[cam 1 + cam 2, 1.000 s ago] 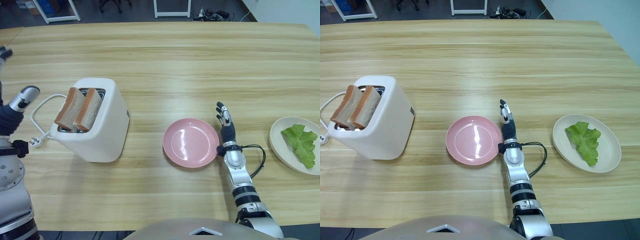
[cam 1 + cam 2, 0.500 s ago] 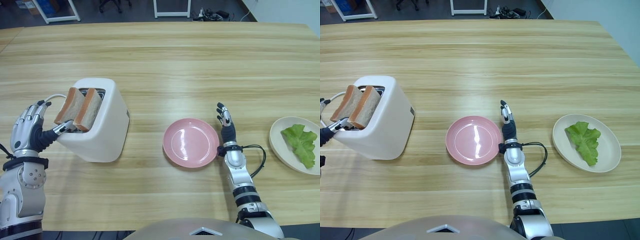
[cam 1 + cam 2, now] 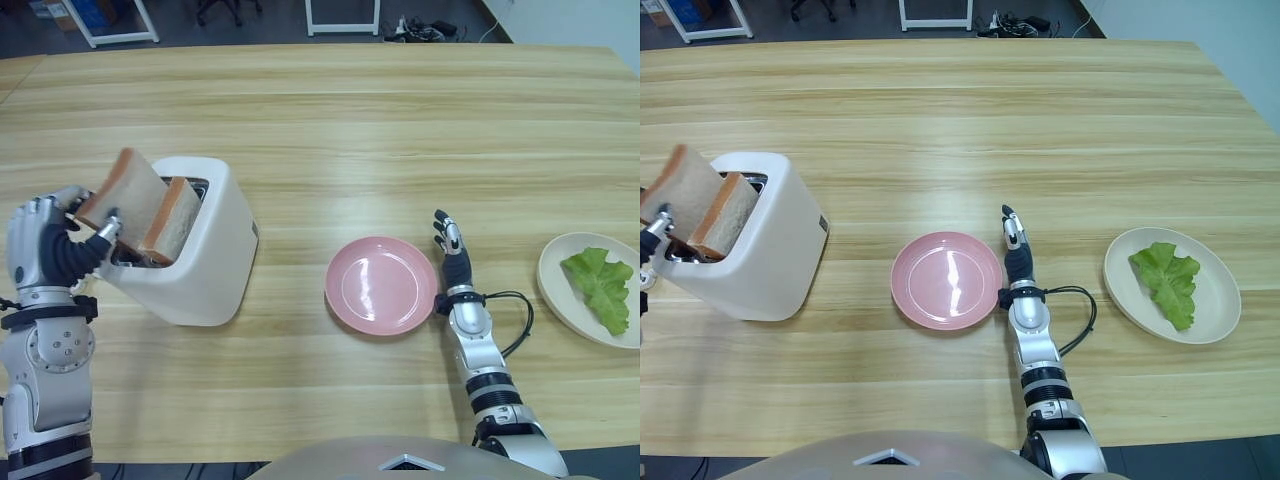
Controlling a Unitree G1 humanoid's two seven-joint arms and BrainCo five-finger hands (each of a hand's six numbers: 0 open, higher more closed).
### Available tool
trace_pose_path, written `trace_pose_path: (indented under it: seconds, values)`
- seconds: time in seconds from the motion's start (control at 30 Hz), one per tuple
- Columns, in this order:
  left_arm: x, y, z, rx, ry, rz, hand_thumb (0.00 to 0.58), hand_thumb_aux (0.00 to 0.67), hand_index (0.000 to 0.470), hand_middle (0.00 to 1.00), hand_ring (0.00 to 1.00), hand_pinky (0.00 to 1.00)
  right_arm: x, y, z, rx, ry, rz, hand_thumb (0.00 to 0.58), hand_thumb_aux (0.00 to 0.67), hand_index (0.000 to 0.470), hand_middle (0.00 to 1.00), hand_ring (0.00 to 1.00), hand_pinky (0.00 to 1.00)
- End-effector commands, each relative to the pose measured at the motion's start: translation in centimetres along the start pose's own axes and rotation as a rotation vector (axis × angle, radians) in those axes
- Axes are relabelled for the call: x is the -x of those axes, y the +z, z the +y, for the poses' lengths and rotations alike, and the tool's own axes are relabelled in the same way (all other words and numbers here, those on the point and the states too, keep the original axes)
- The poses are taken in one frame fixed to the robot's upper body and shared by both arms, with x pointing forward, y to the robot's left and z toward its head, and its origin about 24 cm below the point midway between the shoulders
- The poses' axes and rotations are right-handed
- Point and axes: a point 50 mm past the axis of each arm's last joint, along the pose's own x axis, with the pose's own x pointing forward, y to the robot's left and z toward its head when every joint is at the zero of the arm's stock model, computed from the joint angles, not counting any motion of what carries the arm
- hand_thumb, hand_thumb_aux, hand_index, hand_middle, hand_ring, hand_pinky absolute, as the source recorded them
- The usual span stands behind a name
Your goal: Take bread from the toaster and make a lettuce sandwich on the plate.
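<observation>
The left hand sits at the left end of the white toaster, fingers closed on one bread slice. That slice stands higher than its neighbour and tilts away to the left; whether its lower edge has cleared the slot cannot be told. The second slice sits in the toaster, leaning the same way, with its upper half above the slot. The toaster stands on the wooden counter, well left of the pink plate, which carries nothing. The right hand lies just beside the pink plate's right rim, fingers straight and pointing away from the robot, holding nothing. A black cable loops out from its wrist. A cream plate at the counter's right edge holds a lettuce leaf, well apart from the pink plate.
</observation>
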Motion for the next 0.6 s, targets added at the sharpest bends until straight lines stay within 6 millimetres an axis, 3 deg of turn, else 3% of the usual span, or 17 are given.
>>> trace_pose_path:
  seconds: [0.03,0.13,0.23,0.27,0.43,0.53,0.6]
  values:
    - [-0.7,1.3,3.8,0.064,0.354,-0.072,0.580,0.670,0.470,1.00,1.00,1.00,0.1,-0.7,0.1,-0.011,-0.002,0.045,0.000,0.000,0.000,0.00,0.00,0.00]
    - [-0.3,3.4,5.9,0.199,0.535,-0.195,0.580,0.670,0.470,1.00,1.00,1.00,0.1,-0.8,0.2,-0.012,0.003,0.050,0.000,0.000,0.000,0.00,0.00,0.00]
    - [0.0,6.0,5.5,0.436,0.485,-0.298,0.580,0.670,0.470,1.00,1.00,1.00,0.0,-0.8,0.4,-0.011,0.009,0.055,0.000,0.000,0.000,0.00,0.00,0.00]
    - [0.1,6.7,4.9,0.587,0.420,-0.296,0.580,0.670,0.470,1.00,1.00,1.00,0.0,-0.8,0.5,-0.011,0.011,0.055,0.000,0.000,0.000,0.00,0.00,0.00]
    - [1.5,11.0,-1.3,1.179,-0.028,-0.240,0.580,0.670,0.470,1.00,1.00,1.00,-0.1,-0.8,0.2,-0.008,0.006,0.054,0.000,0.000,0.000,0.00,0.00,0.00]
    - [3.4,14.2,-6.2,1.316,-0.315,-0.193,0.580,0.670,0.470,1.00,1.00,1.00,0.0,-0.1,-0.4,-0.029,-0.030,0.007,0.000,0.000,0.000,0.00,0.00,0.00]
    - [4.7,15.5,-9.7,1.313,-0.491,-0.144,0.580,0.670,0.470,1.00,1.00,1.00,0.0,0.8,-1.0,-0.056,-0.056,-0.046,0.000,0.000,0.000,0.00,0.00,0.00]
